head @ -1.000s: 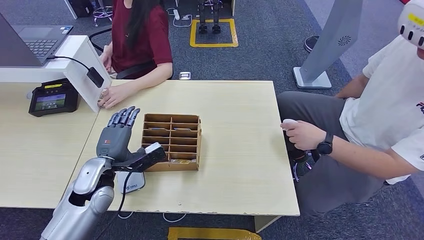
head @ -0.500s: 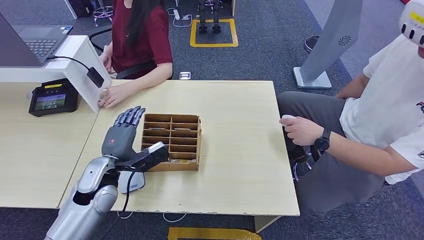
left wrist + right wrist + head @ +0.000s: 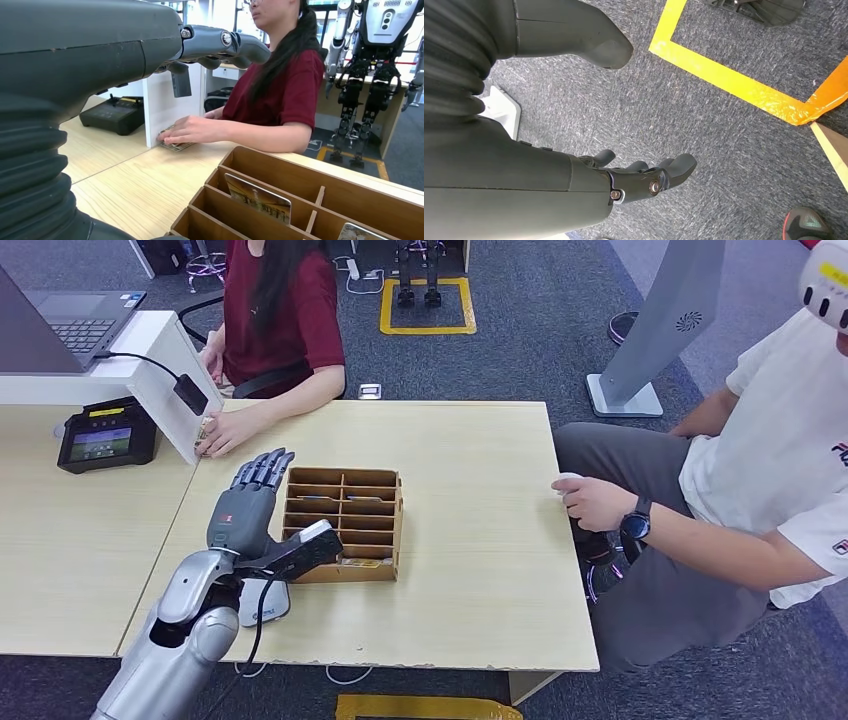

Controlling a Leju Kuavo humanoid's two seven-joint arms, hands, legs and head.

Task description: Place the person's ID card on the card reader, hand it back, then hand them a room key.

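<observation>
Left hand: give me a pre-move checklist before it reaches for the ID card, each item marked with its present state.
1. Left hand free: ok, fingers extended, holding nothing.
2. Card ready for handover: not ok, the person's hand in the maroon sleeve lies flat on cards on the table beside the white stand, not offering them.
3. Path to that hand: ok, bare table between the fingers and it.
4. Clearance from the wooden organizer: cannot tell, the thumb hangs close to its near corner.
5. Card reader reachable: ok, a white device on the table under the left wrist.
6. Right hand out of the way: ok, hanging over carpet, holding nothing.
</observation>
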